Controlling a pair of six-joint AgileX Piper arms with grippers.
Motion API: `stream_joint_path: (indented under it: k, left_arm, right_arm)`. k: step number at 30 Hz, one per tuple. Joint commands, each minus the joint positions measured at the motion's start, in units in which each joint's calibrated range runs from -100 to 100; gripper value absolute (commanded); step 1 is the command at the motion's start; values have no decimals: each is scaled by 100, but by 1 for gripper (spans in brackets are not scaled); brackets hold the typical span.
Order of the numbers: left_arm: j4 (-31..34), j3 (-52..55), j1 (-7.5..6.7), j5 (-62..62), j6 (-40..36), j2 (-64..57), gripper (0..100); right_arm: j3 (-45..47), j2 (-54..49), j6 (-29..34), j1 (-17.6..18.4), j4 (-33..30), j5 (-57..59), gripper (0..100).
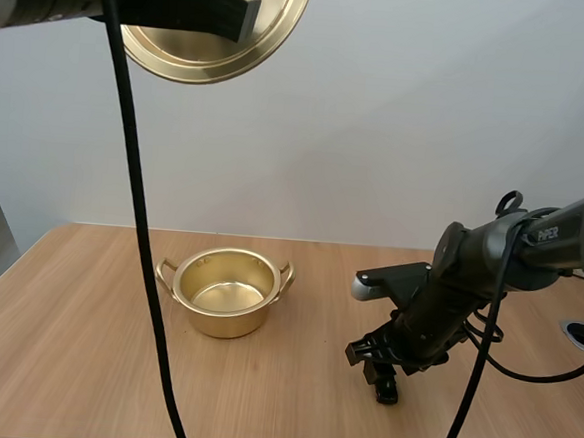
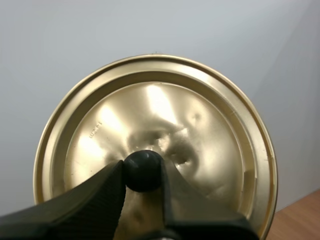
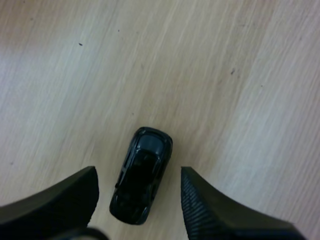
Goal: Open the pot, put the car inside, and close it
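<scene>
Left side: the left tool (image 2: 143, 175) was raised high above the desk, well clear of everything on it. Its two black fingers (image 2: 95, 195) were clamped on the black round knob (image 2: 143, 169) at the centre of the gold-coloured round metal lid (image 2: 200, 125). One finger pressed on each side of the knob. The lid hung tilted, and the high view looked at its shiny knob side. The left wrist view looked at its knob side, which carried shallow dents near the centre.

Centre: the gold-coloured round metal pot (image 1: 227, 320) stood upright on the light wooden desk (image 1: 71, 364), uncovered, with its polished inner floor exposed. Its two small side handles pointed left and right. The lid was far above it and to the left, not over the opening.

Right side: the right arm reached down to the desk, well apart from the pot. The right tool (image 3: 137, 172) was spread open and held low over the surface, its ribbed inner faces turned to each other. The small black toy car (image 3: 141, 182) stood on its wheels on the desk, lengthwise between the two fingers. A gap of bare wood showed on each side, so neither finger touched the car. Whether the fingertips touched the desk could not be told.
</scene>
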Motion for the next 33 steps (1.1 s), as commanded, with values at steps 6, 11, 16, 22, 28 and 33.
stream_joint_path:
  k: [6,11,16,22,28,33]
  left_arm:
    - [-3,-1,80,-34,0,2,0]
    - [-36,-1,126,-53,0,2,0]
    - [-34,-1,135,-53,0,2,0]
    - [-49,-1,249,24,0,2,0]
    - [-346,-1,489,24,0,2,0]
    - [-1106,-1,854,24,19,2,0]
  right_arm:
    - [-7,249,-98,2,-3,-244,74]
    - [-7,513,-208,2,-3,-449,71]
    - [-7,639,-274,2,-3,-762,13]
    - [-33,484,-595,2,119,-1489,0]
    - [-422,-203,-1764,90,1631,-2348,0]
    - [-1100,-415,-3290,487,3762,-2278,0]
